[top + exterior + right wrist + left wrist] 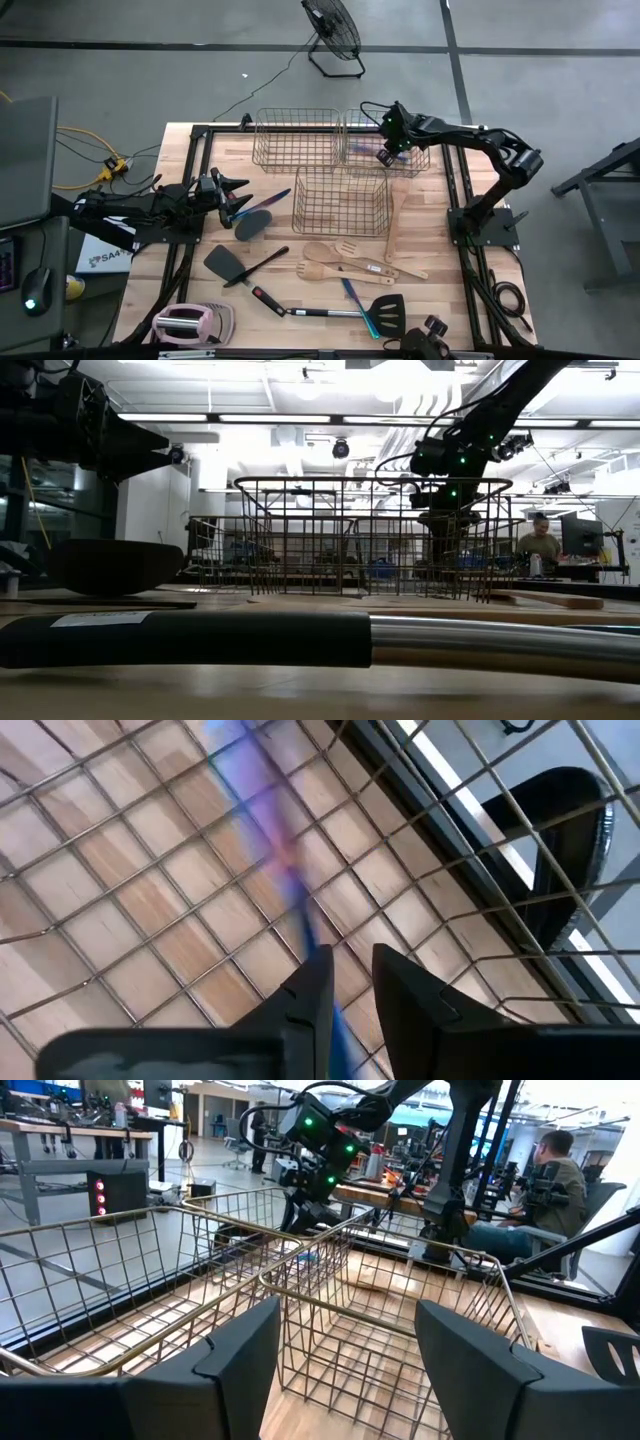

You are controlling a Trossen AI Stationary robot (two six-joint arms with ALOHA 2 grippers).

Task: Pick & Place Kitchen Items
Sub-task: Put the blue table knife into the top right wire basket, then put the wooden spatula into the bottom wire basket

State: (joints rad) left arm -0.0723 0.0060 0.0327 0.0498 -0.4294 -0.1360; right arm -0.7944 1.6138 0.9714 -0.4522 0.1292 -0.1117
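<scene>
Since work runs from the left gripper to the right: every place below is given relative to the front basket (343, 200), the one standing alone nearest the utensils.

Left gripper (238, 196): waits just left of the front basket, fingers spread, holding nothing; a black spoon (253, 223) lies on the table (440, 290) beside it.

Loose utensils: black spatulas (226, 264) and wooden spoons (335, 260) lie in front of the front basket, untouched; one more iridescent piece (357, 304) lies among them.

Right gripper (388, 150): behind the front basket, over the right rear basket (420, 160), fingers (300, 1010) close together with only a narrow gap.

Iridescent piece (265, 820): runs out from between those fingers over the rear basket's floor; blur hides whether it is pinched or just let go.

Step in hand: judged to be the drop into the rear basket.

Next move: likely spread the fingers fully, lift clear of the wire rim without snagging, then reach to the utensils in front of the front basket.
</scene>
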